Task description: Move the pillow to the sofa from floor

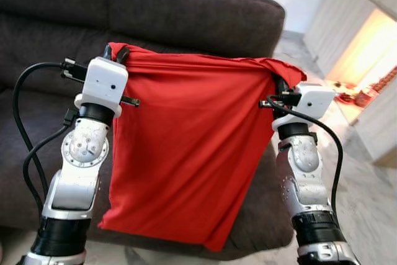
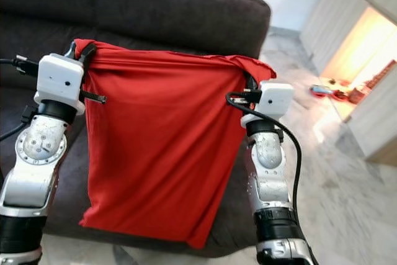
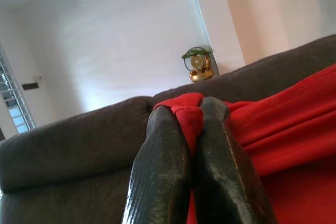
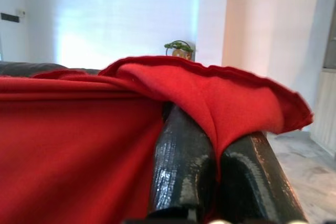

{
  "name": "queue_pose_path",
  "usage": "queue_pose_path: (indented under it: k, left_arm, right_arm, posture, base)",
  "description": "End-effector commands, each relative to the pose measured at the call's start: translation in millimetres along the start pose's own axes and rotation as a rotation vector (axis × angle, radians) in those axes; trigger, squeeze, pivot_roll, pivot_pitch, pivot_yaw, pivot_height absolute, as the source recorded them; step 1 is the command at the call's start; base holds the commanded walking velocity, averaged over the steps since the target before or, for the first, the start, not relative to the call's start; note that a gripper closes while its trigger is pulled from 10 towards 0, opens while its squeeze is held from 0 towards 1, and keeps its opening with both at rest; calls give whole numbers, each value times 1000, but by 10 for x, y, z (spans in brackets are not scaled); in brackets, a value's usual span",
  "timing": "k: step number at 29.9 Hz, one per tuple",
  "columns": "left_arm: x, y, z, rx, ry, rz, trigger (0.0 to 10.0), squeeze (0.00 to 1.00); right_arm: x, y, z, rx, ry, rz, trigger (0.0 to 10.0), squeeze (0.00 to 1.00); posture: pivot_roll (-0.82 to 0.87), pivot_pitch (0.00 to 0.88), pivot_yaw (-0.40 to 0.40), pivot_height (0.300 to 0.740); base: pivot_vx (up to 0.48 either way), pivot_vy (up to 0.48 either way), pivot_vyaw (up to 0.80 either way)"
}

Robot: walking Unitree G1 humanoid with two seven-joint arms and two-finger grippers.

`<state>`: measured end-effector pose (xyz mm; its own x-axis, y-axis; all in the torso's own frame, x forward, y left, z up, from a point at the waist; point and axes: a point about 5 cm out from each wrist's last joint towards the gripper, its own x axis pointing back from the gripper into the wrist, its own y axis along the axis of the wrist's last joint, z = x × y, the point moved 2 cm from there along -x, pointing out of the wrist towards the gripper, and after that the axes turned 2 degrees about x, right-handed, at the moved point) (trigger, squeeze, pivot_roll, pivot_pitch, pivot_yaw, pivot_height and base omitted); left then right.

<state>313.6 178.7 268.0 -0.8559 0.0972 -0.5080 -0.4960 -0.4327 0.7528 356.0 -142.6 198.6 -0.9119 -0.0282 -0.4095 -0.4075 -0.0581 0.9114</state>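
A red pillow [image 1: 186, 147] hangs in the air in front of the dark grey sofa [image 1: 186, 17], held up by its two top corners. My left gripper [image 1: 118, 51] is shut on the pillow's top left corner; in the left wrist view its black fingers [image 3: 163, 171] pinch a fold of red cloth [image 3: 188, 119]. My right gripper [image 1: 280, 82] is shut on the top right corner, with red fabric [image 4: 226, 98] draped over its fingers [image 4: 181, 166]. The pillow's lower edge hangs level with the sofa's front.
The sofa's seat [image 1: 37, 122] lies behind and left of the pillow. To the right is a pale marble floor [image 1: 372, 203] with small colourful objects [image 1: 356, 94] near a lit cabinet. A gold ornament [image 3: 198, 66] sits behind the sofa back.
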Motion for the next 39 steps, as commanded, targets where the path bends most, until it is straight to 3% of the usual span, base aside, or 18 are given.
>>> queue_pose_path:
  k: [1,13,25,39]
  left_arm:
    - [-35,158,120,-1,64,-64,10000,0]
    - [-58,191,135,-5,67,-72,10000,0]
    - [-59,213,140,-11,69,-76,10000,0]
    - [-9,105,9,12,18,-31,10000,0]
  right_arm:
    - [-17,222,-409,14,-157,-88,10000,0]
    - [-58,317,-413,3,-160,-118,10000,0]
    - [-96,372,-300,-26,-114,-137,10000,0]
    - [-67,220,-206,-33,-39,-65,10000,0]
  posture:
    - [232,0,-157,740]
    - [232,0,-156,740]
    - [234,0,-162,740]
    - [227,0,-168,740]
  base:
    - [285,0,0]
    - [289,0,0]
    - [289,0,0]
    - [186,0,0]
